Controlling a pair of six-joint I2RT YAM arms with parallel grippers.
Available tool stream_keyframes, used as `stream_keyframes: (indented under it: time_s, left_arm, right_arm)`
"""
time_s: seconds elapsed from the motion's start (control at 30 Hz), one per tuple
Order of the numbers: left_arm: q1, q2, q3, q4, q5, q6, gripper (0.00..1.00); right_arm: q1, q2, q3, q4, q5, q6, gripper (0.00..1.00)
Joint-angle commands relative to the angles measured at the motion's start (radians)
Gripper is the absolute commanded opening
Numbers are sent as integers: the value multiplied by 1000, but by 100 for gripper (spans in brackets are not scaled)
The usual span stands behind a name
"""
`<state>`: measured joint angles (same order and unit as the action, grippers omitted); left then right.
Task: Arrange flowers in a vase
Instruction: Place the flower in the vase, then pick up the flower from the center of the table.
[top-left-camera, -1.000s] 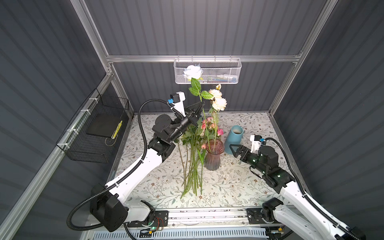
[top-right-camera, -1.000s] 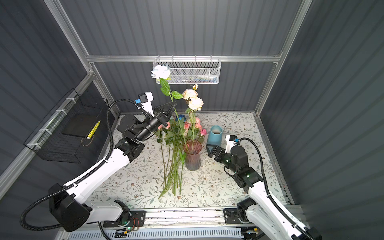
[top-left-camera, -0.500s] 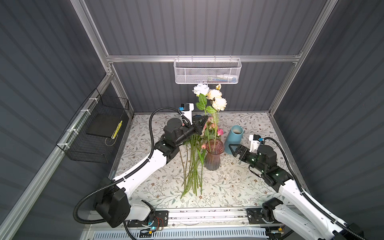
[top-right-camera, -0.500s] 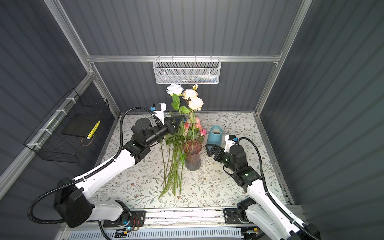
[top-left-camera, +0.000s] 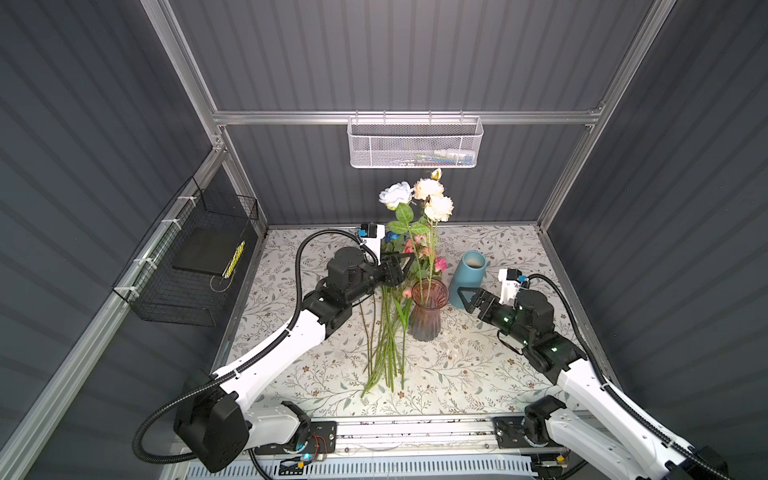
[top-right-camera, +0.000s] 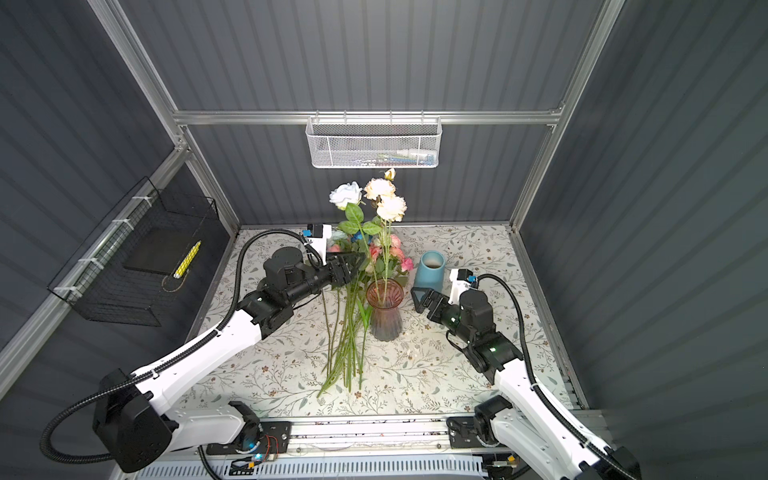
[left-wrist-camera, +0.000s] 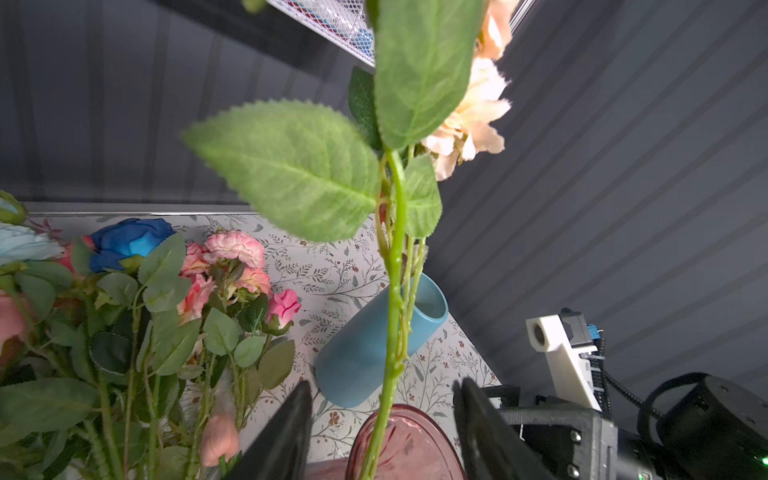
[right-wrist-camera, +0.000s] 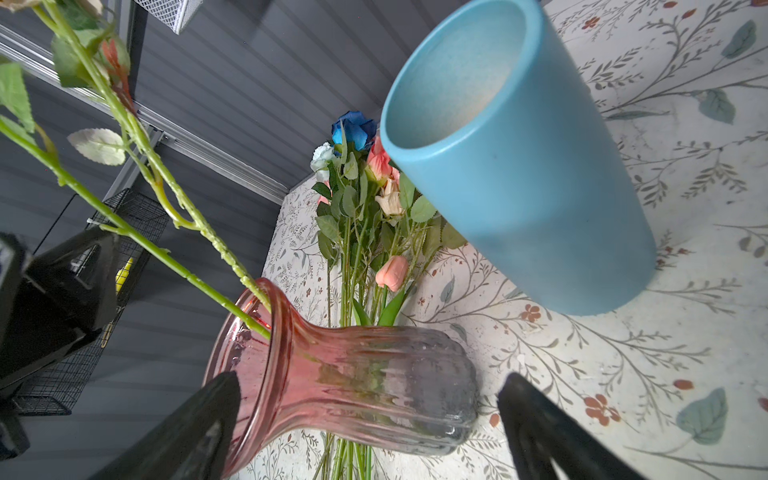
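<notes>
A pink glass vase (top-left-camera: 428, 309) (top-right-camera: 384, 309) stands mid-table with two long stems in it: a pale blue rose (top-left-camera: 395, 194) and a branch of two cream peonies (top-left-camera: 439, 208). More flowers (top-left-camera: 386, 345) lie in a bunch left of the vase, heads toward the back, among them a dark blue rose (left-wrist-camera: 129, 241). My left gripper (top-left-camera: 405, 266) (left-wrist-camera: 382, 432) hangs open beside the vase mouth. The rose's green stem (left-wrist-camera: 392, 291) passes between its jaws, touching neither. My right gripper (top-left-camera: 465, 297) (right-wrist-camera: 365, 432) is wide open just right of the vase (right-wrist-camera: 353, 374), not touching it.
An empty blue cylinder vase (top-left-camera: 469, 278) (right-wrist-camera: 519, 166) stands behind and right of the pink one, close to my right gripper. A white mesh basket (top-left-camera: 415, 143) hangs on the back wall and a black wire basket (top-left-camera: 187, 270) on the left wall.
My left arm swung down, bringing the pale blue rose from basket height into the vase, then opened its jaws off the stem. The right arm stayed put.
</notes>
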<state>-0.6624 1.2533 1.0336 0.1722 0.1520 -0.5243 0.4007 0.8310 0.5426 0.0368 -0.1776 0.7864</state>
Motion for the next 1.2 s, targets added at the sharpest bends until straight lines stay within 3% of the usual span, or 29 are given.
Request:
stream_keyframes:
  time_s: [0.0, 0.17, 0.27, 0.37, 0.47, 0.57, 0.73, 1.1, 1.17]
  left_arm:
    - [-8, -84, -19, -54, -44, 16, 59]
    - [-8, -187, -104, -186, -184, 11, 61]
    - [10, -191, -147, -286, -261, -13, 56]
    - [83, -98, -159, -352, -224, -42, 49]
    - [150, -1, -206, -306, -187, -71, 48]
    - [161, 105, -205, -269, -214, -73, 47]
    - [192, 272, -173, -224, -283, -76, 36]
    - [220, 542, -69, -204, -414, -64, 37]
    - [224, 576, -46, -209, -424, -57, 31]
  right_arm:
    - [-3, -10, -11, 14, -12, 5, 99]
    - [-3, -20, -25, 19, -5, 13, 99]
    - [-3, -17, -29, 22, -9, 11, 99]
    - [-3, -7, -31, 24, -19, 16, 99]
    - [-3, -8, -35, 22, -25, 20, 99]
    - [-4, -26, -42, 11, -21, 22, 99]
    - [-5, -63, -44, -18, -11, 16, 99]
    - [-11, -106, -57, -41, -3, 12, 99]
    - [-11, -107, -57, -41, -6, 14, 99]
